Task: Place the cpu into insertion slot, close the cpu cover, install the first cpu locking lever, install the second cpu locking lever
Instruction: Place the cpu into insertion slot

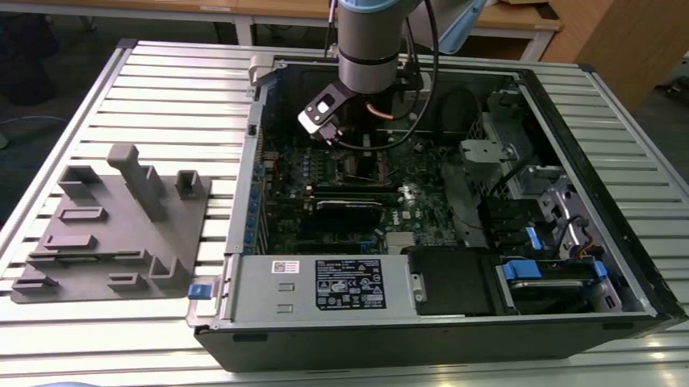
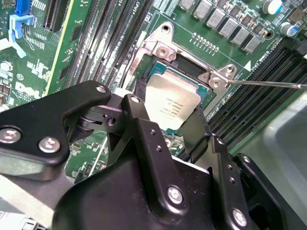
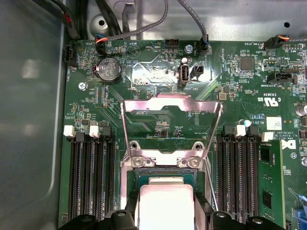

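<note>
The cpu (image 2: 172,103) sits between the two black fingers (image 2: 144,129) of the gripper (image 2: 170,116), silver top up. The fingers are drawn in against two opposite edges of it, so the gripper is closed on the chip. The other two edges are free. It is right over the insertion slot (image 2: 188,72). From where I stand I cannot tell whether it is seated or just above the socket floor.

The slot's silvery rim shows past the chip on the side away from the gripper, with a bolted bracket at each corner. The cpu cover (image 3: 170,101) stands raised on its hinge at that same side of the slot, and the green circuit board (image 3: 144,76) shows through its square window. The socket is open from above.

A thin lever rod (image 2: 268,85) sticks out from one corner bracket and runs over the neighbouring memory slots (image 3: 237,182). More long black slots lie on the opposite flank, so the socket is hemmed in by low ridges on two sides.

In the exterior view the arm (image 1: 372,40) comes straight down into the open computer case (image 1: 603,105). Cables (image 1: 431,105) loop close around the wrist. The case walls stand well apart from the gripper on every side.

The case rests on a slatted table (image 1: 161,89). A grey fixture block (image 1: 108,226) is well off towards the exterior view's left.
</note>
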You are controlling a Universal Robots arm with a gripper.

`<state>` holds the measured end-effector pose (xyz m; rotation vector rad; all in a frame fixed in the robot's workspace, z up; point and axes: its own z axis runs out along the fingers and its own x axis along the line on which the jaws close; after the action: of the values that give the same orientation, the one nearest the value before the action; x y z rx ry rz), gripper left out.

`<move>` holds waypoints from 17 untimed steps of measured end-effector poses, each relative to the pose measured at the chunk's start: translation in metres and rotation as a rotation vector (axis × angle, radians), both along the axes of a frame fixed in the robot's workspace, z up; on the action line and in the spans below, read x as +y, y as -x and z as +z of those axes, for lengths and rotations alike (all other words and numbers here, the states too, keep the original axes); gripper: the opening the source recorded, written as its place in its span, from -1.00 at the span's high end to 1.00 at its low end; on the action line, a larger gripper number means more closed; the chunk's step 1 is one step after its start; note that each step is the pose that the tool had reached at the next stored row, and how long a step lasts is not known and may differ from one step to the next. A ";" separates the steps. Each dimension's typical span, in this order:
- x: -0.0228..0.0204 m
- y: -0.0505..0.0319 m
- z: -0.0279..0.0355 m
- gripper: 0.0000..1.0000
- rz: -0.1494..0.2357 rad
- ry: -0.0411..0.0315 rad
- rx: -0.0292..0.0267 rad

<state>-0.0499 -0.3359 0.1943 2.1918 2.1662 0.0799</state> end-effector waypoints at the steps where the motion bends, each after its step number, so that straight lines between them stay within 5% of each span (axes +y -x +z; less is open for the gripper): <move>1: 0.0000 0.0000 0.0001 -0.07 0.000 0.0000 0.0001; 17: 0.0000 -0.0001 0.0019 -0.07 -0.031 0.0001 0.0001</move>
<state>-0.0498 -0.3360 0.1961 2.2244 2.1317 0.0783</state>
